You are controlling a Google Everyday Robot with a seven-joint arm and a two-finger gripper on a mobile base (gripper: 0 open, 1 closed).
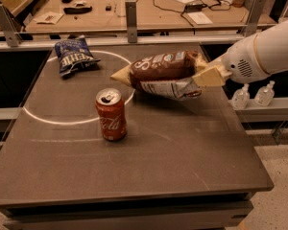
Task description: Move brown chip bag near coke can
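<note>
The brown chip bag (pixel 164 72) is dark brown with white script, pale yellow edges and a silvery underside. It hangs above the table, right of centre, lying roughly level. My gripper (pixel 207 74) comes in from the right on a white arm and is shut on the bag's right end. The red coke can (pixel 111 114) stands upright on the table, to the lower left of the bag and a short way from it.
A smaller dark blue chip bag (pixel 73 55) lies at the table's far left. A white circle line (pixel 62 121) is marked on the dark table (pixel 182 166). Two small clear bottles (pixel 253 96) stand on a ledge at the right. A cluttered bench stands behind.
</note>
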